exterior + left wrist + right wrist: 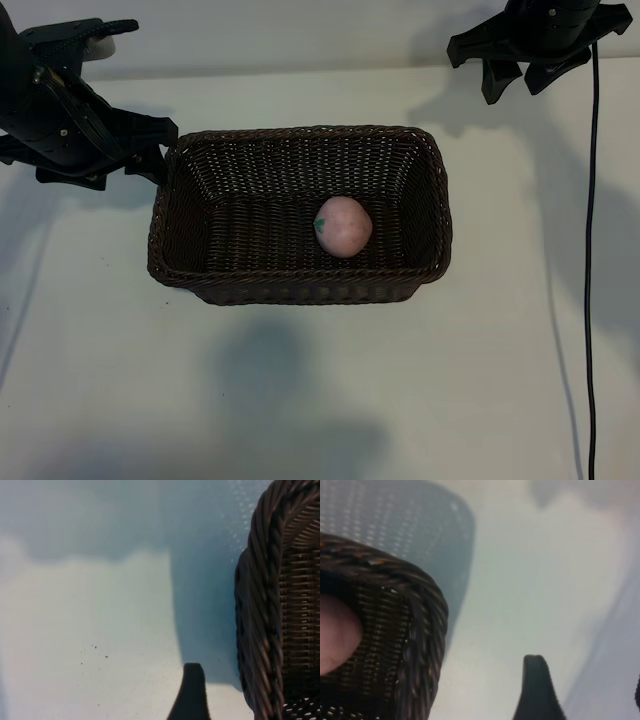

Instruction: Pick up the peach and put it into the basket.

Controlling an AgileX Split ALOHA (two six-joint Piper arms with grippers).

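Observation:
The pale-pink peach (343, 226) with its small green mark lies inside the dark-brown woven basket (300, 135), right of the middle, near the front wall. My left gripper (152, 150) is just outside the basket's left end, open and empty, with one dark finger (192, 692) showing beside the braided rim (265, 605) in the left wrist view. At the back right my right gripper (520, 82) hangs open and empty, away from the basket. In the right wrist view a corner of the basket (420, 610) shows, with part of the peach (335, 640) behind it.
The basket stands on a white table (320, 380). A black cable (590, 250) runs down the right side from the right arm. Shadows of the arms fall on the table's front and sides.

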